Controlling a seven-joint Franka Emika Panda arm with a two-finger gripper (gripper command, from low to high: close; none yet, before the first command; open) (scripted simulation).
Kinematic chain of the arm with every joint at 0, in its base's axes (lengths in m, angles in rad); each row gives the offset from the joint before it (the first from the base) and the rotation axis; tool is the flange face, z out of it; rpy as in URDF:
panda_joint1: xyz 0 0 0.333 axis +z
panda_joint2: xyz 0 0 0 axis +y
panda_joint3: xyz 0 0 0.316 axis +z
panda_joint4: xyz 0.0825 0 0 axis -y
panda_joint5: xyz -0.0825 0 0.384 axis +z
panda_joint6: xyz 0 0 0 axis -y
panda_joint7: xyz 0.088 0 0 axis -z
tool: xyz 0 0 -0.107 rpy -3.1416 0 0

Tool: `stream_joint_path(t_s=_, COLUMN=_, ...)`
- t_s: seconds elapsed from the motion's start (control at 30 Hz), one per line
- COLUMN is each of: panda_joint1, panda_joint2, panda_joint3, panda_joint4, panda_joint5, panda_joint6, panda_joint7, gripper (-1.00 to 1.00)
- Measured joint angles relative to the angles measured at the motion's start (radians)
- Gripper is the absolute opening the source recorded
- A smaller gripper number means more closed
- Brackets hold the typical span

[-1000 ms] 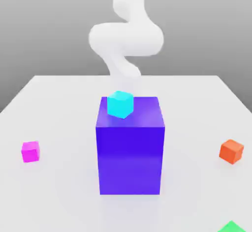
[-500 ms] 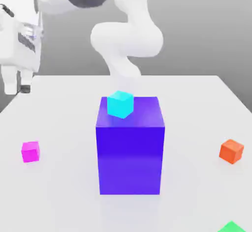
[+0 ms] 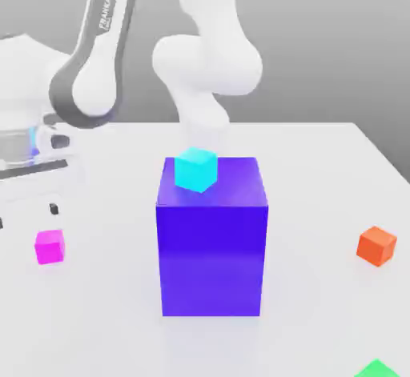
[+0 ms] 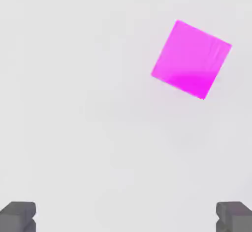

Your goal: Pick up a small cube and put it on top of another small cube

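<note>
Counted across the exterior view, left to right: one gripper (image 3: 28, 215), one small pink cube (image 3: 49, 246), one big blue block (image 3: 211, 243) with one cyan cube (image 3: 196, 168) on top, one orange cube (image 3: 376, 245), and one green corner (image 3: 378, 369) cut off by the lower picture edge. One white arm (image 3: 207, 63) behind the block, bending over toward the exterior view's left.

At the exterior view's left: gripper low above the white table (image 3: 320, 167), pointing down, just above and slightly left of the pink cube, partly cut by the picture edge. One dark fingertip (image 3: 54, 208) visible above the cube, clear of it. Pink cube resting flat on the table, close to the table's left edge, well apart from the block, with bare table on every side.

In the middle: blue block upright on the table, cyan cube sitting on its top face toward the back left corner, turned slightly. Wide bare table between block and pink cube, and again between block and orange cube.

At the exterior view's right: orange cube alone on the table, near the right edge, nothing touching it.

In the hand view: pink cube (image 4: 191, 59) seen from above, rotated against the finger line, off to one side of the gap rather than centred. Two grey fingertips (image 4: 18, 215) spread as wide as they go, nothing between them, touching nothing, gripping nothing.
</note>
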State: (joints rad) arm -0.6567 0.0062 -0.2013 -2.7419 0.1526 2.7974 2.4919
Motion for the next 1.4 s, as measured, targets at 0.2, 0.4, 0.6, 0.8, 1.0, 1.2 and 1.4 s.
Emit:
stream_joint_path(t_s=0.2, panda_joint1=-0.035, panda_joint2=0.105, panda_joint3=-0.044, panda_joint4=-0.029, panda_joint5=-0.061, panda_joint6=0.088, panda_joint7=0.203, gripper=0.00)
stream_joint_path(t_s=0.4, panda_joint1=-0.100, panda_joint2=0.228, panda_joint3=0.041, panda_joint4=-0.004, panda_joint5=0.029, panda_joint6=0.186, panda_joint7=0.139, gripper=0.00)
stream_joint_path(t_s=0.6, panda_joint1=-0.171, panda_joint2=0.308, panda_joint3=0.125, panda_joint4=0.009, panda_joint5=0.075, panda_joint6=0.249, panda_joint7=0.107, gripper=-1.00)
stream_joint_path(t_s=0.8, panda_joint1=-0.160, panda_joint2=0.294, panda_joint3=0.111, panda_joint4=0.007, panda_joint5=0.069, panda_joint6=0.240, panda_joint7=0.111, gripper=-1.00)
stream_joint_path(t_s=1.0, panda_joint1=-0.090, panda_joint2=0.172, panda_joint3=0.017, panda_joint4=-0.015, panda_joint5=-0.030, panda_joint6=0.146, panda_joint7=0.183, gripper=-1.00)
stream_joint_path(t_s=1.2, panda_joint1=-0.052, panda_joint2=0.073, panda_joint3=0.001, panda_joint4=-0.025, panda_joint5=-0.108, panda_joint6=0.051, panda_joint7=0.224, gripper=-1.00)
stream_joint_path(t_s=1.4, panda_joint1=0.085, panda_joint2=0.119, panda_joint3=0.136, panda_joint4=0.117, panda_joint5=-0.177, panda_joint6=-0.037, panda_joint7=0.105, gripper=-1.00)
